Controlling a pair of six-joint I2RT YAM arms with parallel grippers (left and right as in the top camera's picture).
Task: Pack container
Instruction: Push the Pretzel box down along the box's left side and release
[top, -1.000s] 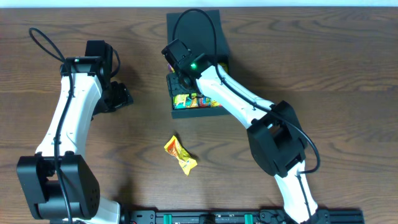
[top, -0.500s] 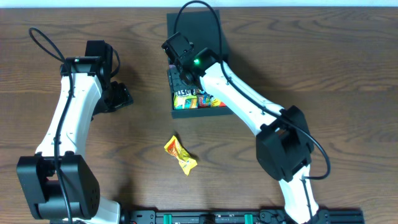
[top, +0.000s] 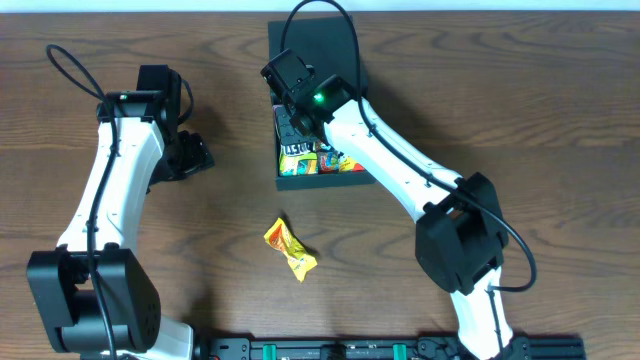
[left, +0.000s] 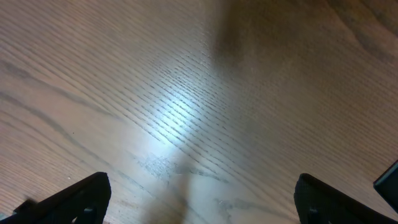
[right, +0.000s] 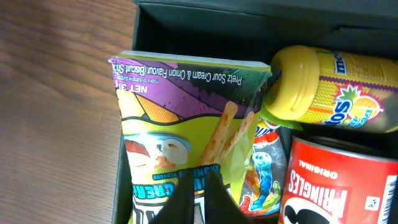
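- Toward the far middle of the table (top: 520, 120), the container (top: 316, 183) sits with its flap lid (top: 320, 45) folded back flat behind it, so the inside is exposed.
- Several snacks are already inside: a green-and-purple biscuit-stick packet (right: 186, 118) along the left wall, a yellow bottle (right: 323, 87) at the far right, a red Pringles can (right: 339, 186) below it, and a small pouch with a blue cartoon figure (right: 261, 171) wedged between them.
- Reaching down into the box, the right gripper (right: 199, 190) hangs over the near end of the biscuit-stick packet. Its fingertips are drawn nearly together into a narrow point, and they seem to touch the packet, though the wrist view cuts them off too low to say whether they pinch a fold of it.
- Off to the left, well apart from the box, the left gripper (left: 199, 199) hovers over bare wood with its fingers (left: 81, 196) spread wide and nothing between them.
- One crumpled yellow snack packet (top: 289, 249) lies loose on the table in front of the container, nearer the robot.
- Packing looks mostly done: by my reading, that loose packet has to go in and the lid has to be closed over the contents.
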